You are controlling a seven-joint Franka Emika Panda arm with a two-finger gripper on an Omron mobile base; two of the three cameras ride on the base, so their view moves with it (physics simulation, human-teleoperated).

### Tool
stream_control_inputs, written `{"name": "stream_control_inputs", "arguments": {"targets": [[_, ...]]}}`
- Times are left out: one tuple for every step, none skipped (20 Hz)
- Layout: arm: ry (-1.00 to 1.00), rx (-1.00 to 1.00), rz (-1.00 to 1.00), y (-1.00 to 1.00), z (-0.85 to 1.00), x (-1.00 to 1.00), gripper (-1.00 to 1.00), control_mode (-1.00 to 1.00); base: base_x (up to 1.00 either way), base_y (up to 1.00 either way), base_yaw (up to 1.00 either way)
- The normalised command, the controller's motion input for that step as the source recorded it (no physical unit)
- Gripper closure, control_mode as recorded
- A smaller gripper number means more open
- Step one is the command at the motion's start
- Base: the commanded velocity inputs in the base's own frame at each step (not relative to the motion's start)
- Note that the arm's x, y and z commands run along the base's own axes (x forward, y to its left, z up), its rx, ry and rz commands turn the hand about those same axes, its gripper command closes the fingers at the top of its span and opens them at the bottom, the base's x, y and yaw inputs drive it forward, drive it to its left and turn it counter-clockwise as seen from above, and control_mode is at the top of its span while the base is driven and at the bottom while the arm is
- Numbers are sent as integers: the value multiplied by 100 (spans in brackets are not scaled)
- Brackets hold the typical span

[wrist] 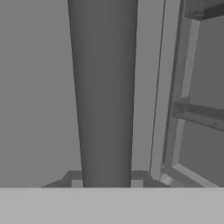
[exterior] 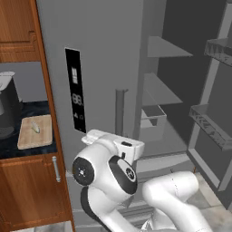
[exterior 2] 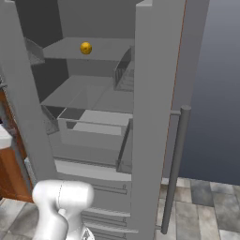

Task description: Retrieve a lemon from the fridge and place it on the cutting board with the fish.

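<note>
The lemon [exterior 2: 86,48] lies on an upper shelf inside the grey fridge [exterior: 104,59], whose right door [exterior 2: 150,117] stands open. The left door carries a black display panel [exterior: 75,90] and a vertical bar handle [exterior: 120,113]. That handle [wrist: 105,96] stands very close in the hand view. My gripper [exterior: 117,144] sits low in front of the left door, around the handle, with its fingers hidden behind the hand. The tan cutting board [exterior: 35,132] lies on the dark counter to the left, with the small pale fish [exterior: 36,128] on it.
A dark pot [exterior: 7,106] stands on the counter beside the board. Wooden cabinets [exterior: 27,195] sit below and above it. Inside the fridge are shelves and a drawer box [exterior 2: 93,126]. The open door's bins [exterior: 213,127] and long handle [exterior 2: 176,164] jut out on the right.
</note>
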Motion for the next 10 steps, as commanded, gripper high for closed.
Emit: {"name": "stream_control_inputs", "arguments": {"targets": [[-10,0,-13,73,-22,-62,100,-100,0,0,0],[-7,0,-13,76,-19,-56,100,-100,0,0,0],[-3,0,-13,73,-17,-44,100,-100,0,0,0],[-1,0,-13,68,-17,-26,100,-100,0,0,0],[0,0,-11,54,-12,-4,100,-100,0,0,0],[-2,0,-9,57,0,0,100,-100,0,0,0],[-2,0,-9,54,0,0,100,-100,0,0,0],[-4,0,-9,57,0,-1,100,-100,0,0,0],[-4,0,-9,57,0,-1,100,-100,0,0,0],[-3,0,-9,64,0,0,100,-100,0,0,0]]}}
